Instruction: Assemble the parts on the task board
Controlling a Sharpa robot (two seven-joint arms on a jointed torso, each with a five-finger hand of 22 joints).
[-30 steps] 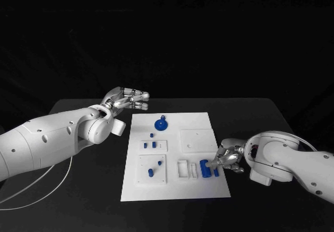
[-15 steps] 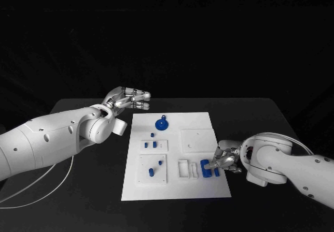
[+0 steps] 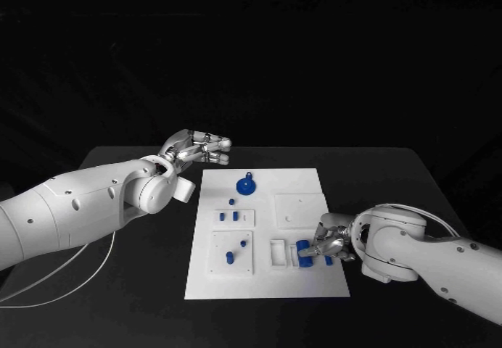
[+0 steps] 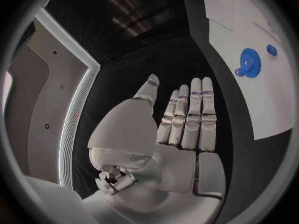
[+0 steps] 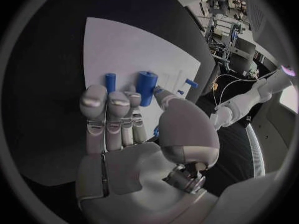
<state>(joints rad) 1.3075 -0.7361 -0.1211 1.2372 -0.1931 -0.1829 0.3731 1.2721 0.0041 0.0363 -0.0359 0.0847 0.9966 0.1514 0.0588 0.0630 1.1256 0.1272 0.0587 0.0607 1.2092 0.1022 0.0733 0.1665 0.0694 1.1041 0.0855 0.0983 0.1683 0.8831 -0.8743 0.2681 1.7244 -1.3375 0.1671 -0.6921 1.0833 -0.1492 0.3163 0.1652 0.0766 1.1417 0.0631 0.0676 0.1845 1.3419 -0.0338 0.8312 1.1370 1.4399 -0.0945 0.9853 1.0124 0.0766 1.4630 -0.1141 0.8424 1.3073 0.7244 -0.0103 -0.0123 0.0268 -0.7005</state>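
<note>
A thick blue peg (image 3: 305, 254) lies near the right edge of the white board (image 3: 267, 283) at the middle of the black table (image 3: 125, 290), the right hand (image 3: 333, 245) closing on it, though whether it grips I cannot tell. The left hand (image 3: 196, 149) hovers beyond the board's far left corner, fingers straight, holding nothing; a blue gear (image 3: 246, 187) lies near it.

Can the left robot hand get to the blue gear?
Probably yes. The left robot hand hovers open just off the board's far left corner, and the blue gear lies near it with nothing between them.
</note>
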